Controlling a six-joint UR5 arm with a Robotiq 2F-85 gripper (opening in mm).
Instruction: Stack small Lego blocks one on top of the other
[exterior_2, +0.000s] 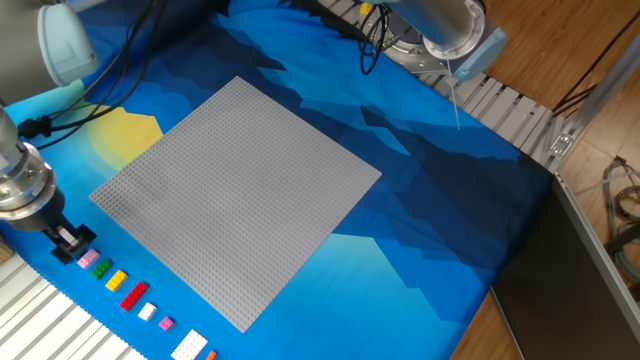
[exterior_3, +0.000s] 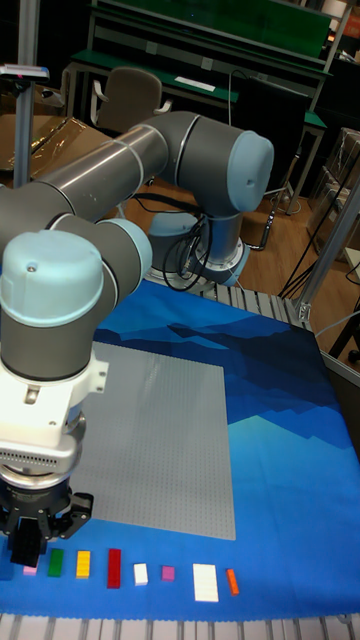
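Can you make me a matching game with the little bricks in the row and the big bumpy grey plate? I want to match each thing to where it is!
Things:
1. small green plastic brick
2. long red plastic brick
3. large grey studded baseplate
4. black two-finger gripper

Places:
A. in the middle of the blue mat
B. right above the pink brick at the row's end
C. between the yellow brick and a small white one
D. between the pink brick and the yellow one

Pairs: 1-D, 2-C, 3-A, 4-B
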